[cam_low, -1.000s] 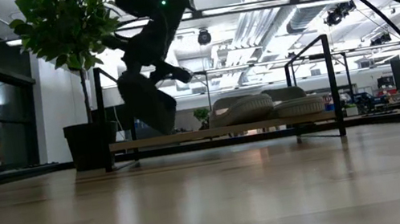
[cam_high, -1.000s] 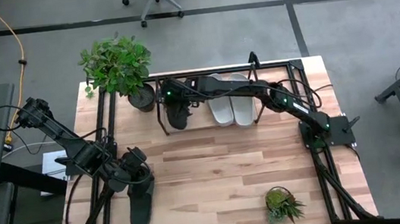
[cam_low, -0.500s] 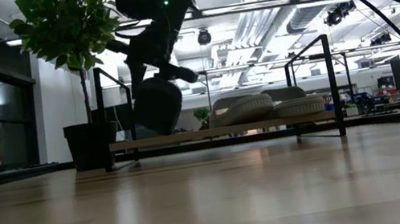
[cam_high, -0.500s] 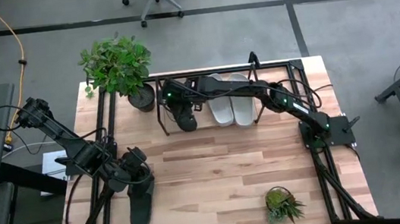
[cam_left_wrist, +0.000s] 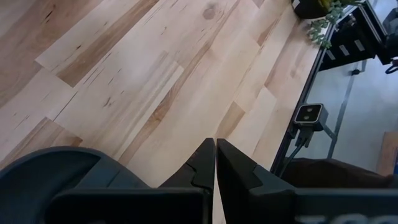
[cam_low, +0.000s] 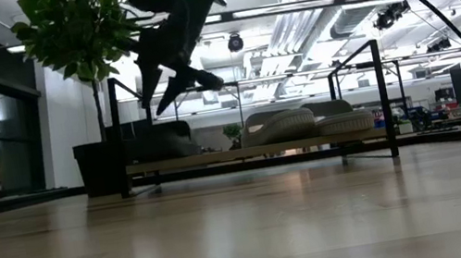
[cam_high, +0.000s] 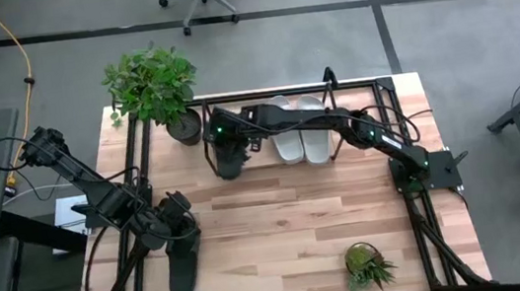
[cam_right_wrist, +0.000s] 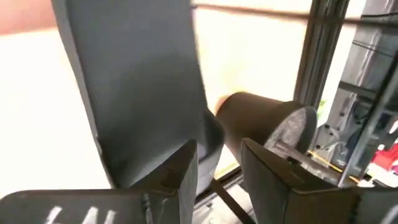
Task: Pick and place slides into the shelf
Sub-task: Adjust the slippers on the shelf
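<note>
High view: right gripper [cam_high: 227, 142], fingers parted and empty, hangs over a black slide [cam_high: 231, 156] lying on the shelf [cam_high: 360, 82] at 12 o'clock; left gripper [cam_high: 184, 236], closed, holds nothing.

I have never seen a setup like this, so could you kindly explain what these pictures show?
It is a robot with two dark arms at a wooden table. One camera looks straight down, one sits at table height, and one rides on each wrist. The right gripper hangs open over a black slide lying in the shelf, beside two grey slides. The left gripper is shut and empty, next to a second black slide on the table. Two potted plants stand by.
</note>
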